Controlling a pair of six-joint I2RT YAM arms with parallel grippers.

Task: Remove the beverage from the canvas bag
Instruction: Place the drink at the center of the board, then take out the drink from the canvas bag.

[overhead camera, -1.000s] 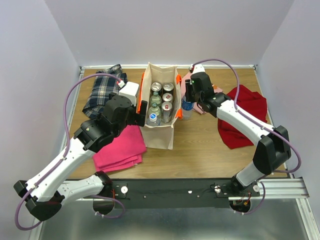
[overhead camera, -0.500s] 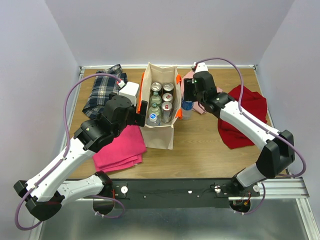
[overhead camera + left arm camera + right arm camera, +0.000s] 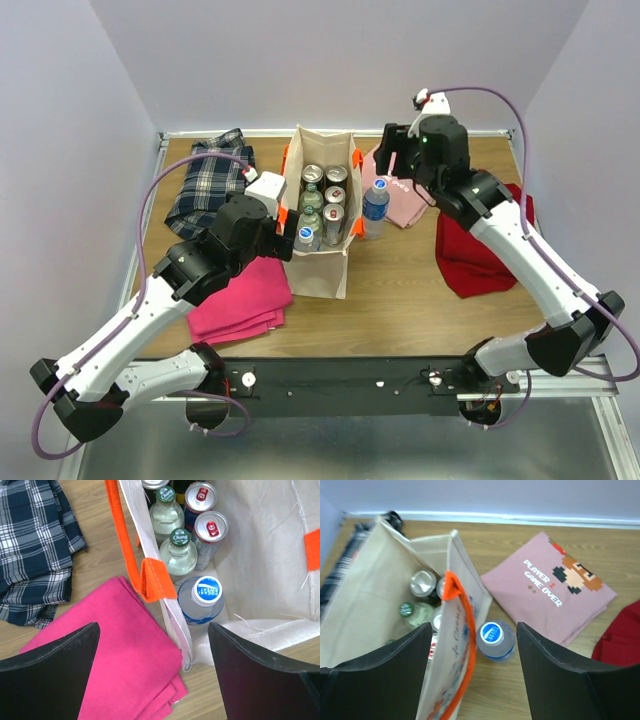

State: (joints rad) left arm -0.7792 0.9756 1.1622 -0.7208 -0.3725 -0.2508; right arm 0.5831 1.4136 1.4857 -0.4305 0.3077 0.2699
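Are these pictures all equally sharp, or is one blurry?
Top view: evenly lit, crisp, only soft shadows beside the canvas bag. Left wrist view: sharp, lettering on the bottle cap reads clearly. Right wrist view: softer overall, the cans in the bag look smeared; the gripper's fingers are dark featureless shapes.

4 cans (image 3: pixel 313 174), 4 bottles (image 3: pixel 375 200), 4 cloths (image 3: pixel 240 298).

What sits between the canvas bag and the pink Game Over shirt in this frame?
A blue-capped water bottle stands upright between the canvas bag and the pink shirt, close against the bag's outer wall. The right wrist view shows it best; the top view confirms it.
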